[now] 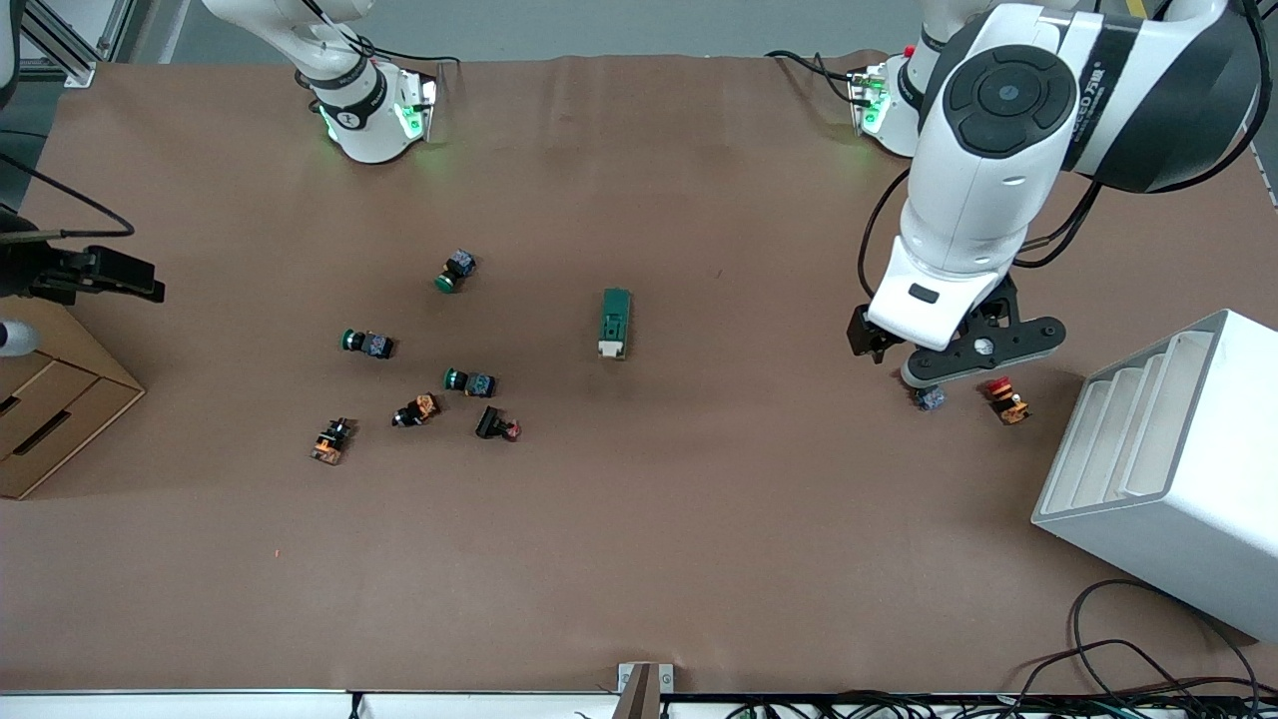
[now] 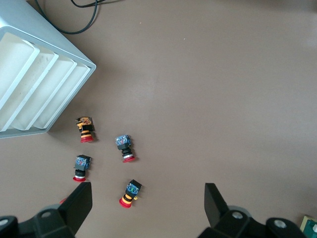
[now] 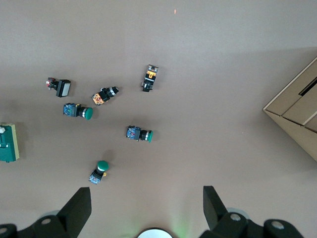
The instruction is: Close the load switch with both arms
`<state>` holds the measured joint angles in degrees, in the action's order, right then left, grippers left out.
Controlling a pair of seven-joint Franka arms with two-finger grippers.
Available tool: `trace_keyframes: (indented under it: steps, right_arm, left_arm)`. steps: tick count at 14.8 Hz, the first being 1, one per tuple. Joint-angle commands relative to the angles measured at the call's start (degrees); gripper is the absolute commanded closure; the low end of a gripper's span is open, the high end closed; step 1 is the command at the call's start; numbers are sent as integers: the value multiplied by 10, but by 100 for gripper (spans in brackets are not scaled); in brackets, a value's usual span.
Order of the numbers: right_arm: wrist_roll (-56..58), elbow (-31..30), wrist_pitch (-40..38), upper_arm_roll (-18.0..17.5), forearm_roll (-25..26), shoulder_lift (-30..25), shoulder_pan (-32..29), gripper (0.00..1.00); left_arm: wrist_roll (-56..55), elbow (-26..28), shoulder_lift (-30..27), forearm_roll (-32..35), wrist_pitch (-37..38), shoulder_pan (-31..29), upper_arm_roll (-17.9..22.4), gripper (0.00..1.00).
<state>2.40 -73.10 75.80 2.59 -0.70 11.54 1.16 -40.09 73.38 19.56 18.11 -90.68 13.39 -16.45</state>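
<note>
Lying flat near the middle of the brown table [image 1: 639, 559], the load switch [image 1: 615, 322] is a dark green block whose white lever end points toward the front camera's edge; nothing touches it. The left gripper [image 1: 904, 361] hangs over the table toward the left arm's end, above a group of red-capped buttons [image 2: 85, 130], and its two fingers [image 2: 214, 202] stand wide apart with nothing between them. A white slotted rack [image 1: 1173, 469] stands near the corner at that same end, close to the front edge. The right gripper [image 3: 146, 208] is up over the part of the table close to the right arm's base, its fingers [image 3: 78, 207] also spread apart and empty. Under it, the right wrist view shows several green-capped buttons [image 3: 138, 133] and other small buttons scattered between the load switch and a cardboard box [image 1: 45, 409], which sits at the edge of the right arm's end. Both grippers are well apart from the load switch.
</note>
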Motion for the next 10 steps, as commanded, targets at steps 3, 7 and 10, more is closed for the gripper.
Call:
trace_keyframes:
  steps: [3, 7, 10]
  right_arm:
    - [-9, -86, 19, -17, 6, -77, -14, 0]
    - [-8, -104, 23, -19, 6, -96, -16, 0]
    - [-7, -146, 39, -19, 6, -138, -16, 0]
  left_arm:
    - [15, 1, -5, -13, -30, -3, 5, 0]
    - [18, 2, -7, -25, -45, 1, 1, 0]
    - [26, 2, -9, -27, -41, -6, 0, 0]
